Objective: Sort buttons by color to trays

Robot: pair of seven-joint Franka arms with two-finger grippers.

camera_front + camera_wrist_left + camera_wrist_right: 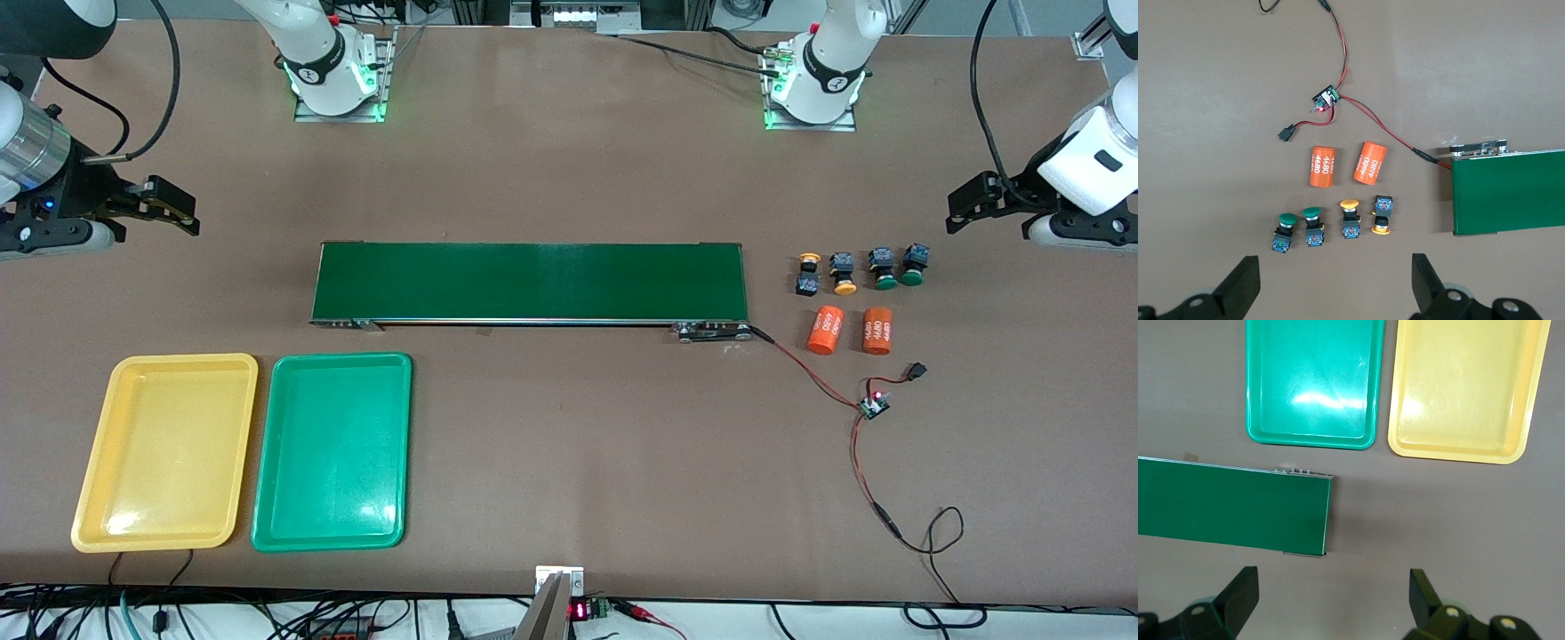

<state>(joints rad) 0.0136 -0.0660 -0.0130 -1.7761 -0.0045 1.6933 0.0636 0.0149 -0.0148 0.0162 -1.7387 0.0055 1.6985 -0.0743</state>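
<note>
four buttons (858,270) untouched; both trays (258,449) bare.

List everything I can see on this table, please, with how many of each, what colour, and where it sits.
yellow buttons: two, yellow-orange caps on black bodies, in a row at the left arm's end of the table.
green buttons: two, dark green caps, same row, beside the yellow ones.
orange cylinders: two, printed 4680, nearer the front camera than the buttons.
belt: one, long, dark green, mid-table.
yellow tray: one, empty, at the right arm's end.
green tray: one, empty, beside the yellow tray.
circuit board: one, small, on red and black wires running to the belt.
left gripper: open, above the buttons, holding nothing.
right gripper: open, above the belt's end near the trays, holding nothing.
</note>
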